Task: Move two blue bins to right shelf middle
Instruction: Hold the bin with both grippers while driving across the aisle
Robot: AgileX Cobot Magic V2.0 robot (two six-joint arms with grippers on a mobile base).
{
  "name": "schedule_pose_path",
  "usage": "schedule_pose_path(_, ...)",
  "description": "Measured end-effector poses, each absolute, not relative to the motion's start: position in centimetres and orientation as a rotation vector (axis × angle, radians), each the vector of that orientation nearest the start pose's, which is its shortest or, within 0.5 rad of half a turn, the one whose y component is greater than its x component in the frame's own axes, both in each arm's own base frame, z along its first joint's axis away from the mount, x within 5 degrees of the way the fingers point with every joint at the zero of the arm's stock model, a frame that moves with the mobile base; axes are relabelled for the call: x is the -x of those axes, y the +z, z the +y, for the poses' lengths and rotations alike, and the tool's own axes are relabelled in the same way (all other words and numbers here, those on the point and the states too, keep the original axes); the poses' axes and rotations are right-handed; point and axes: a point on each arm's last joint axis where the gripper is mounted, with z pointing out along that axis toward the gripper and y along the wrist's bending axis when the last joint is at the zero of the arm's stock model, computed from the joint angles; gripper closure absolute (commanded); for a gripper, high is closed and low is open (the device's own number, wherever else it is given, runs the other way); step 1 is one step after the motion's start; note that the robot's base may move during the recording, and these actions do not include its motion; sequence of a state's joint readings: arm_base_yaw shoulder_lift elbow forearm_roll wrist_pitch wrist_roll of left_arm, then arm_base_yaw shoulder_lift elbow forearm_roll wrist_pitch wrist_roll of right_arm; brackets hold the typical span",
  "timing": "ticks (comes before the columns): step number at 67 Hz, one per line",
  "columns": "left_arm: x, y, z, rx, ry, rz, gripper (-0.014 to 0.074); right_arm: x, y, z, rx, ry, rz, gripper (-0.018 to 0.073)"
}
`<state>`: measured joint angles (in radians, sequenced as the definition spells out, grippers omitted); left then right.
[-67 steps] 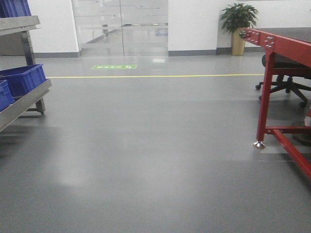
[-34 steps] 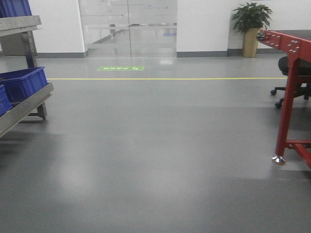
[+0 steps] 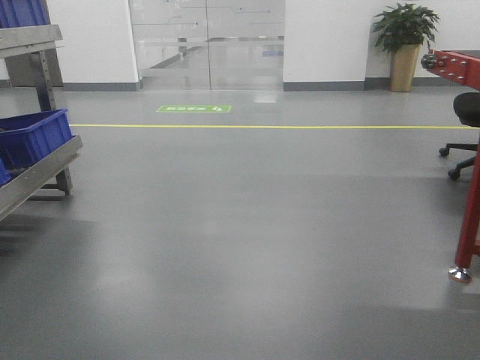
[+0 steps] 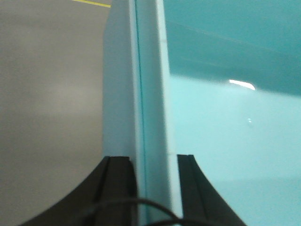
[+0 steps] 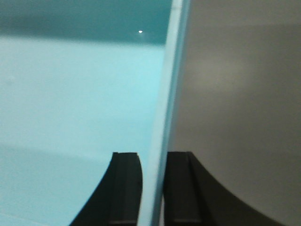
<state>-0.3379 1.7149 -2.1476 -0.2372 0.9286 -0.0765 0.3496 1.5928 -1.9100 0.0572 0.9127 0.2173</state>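
Only the wrist views show a pale light-blue bin, and it is held from both sides. In the left wrist view its side wall and thick rim run up the middle, with the bin's inside [image 4: 225,141] to the right. My left gripper [image 4: 153,157] is shut on that wall, one black finger on each face. In the right wrist view the bin's inside [image 5: 70,94] lies to the left, and my right gripper [image 5: 152,153] is shut on the thin opposite wall. Grey floor shows beyond both walls. A second bin cannot be told apart. The right shelf middle is out of view.
A steel rack [image 3: 37,169] stands at the left edge of the front view with dark royal-blue bins [image 3: 34,139] on it. The red-framed table's leg [image 3: 469,217] is at the right edge, with an office chair [image 3: 466,112] and a potted plant [image 3: 405,45] behind. Glass doors [image 3: 210,45] face me.
Everything in the front view has slid to the right. The red table has moved almost out of frame, and the plant and doors have shifted right. About as much of the left rack shows as before.
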Motion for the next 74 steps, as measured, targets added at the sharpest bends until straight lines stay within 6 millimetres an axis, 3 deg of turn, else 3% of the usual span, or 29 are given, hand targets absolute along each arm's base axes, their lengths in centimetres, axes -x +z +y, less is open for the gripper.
schedule_pose_path(74,-34.17,50.7,-13.84,-0.242,-0.554,1.974,0.0707,-32.41,47.91,12.16,0.126,0.41,2.1,0.0721)
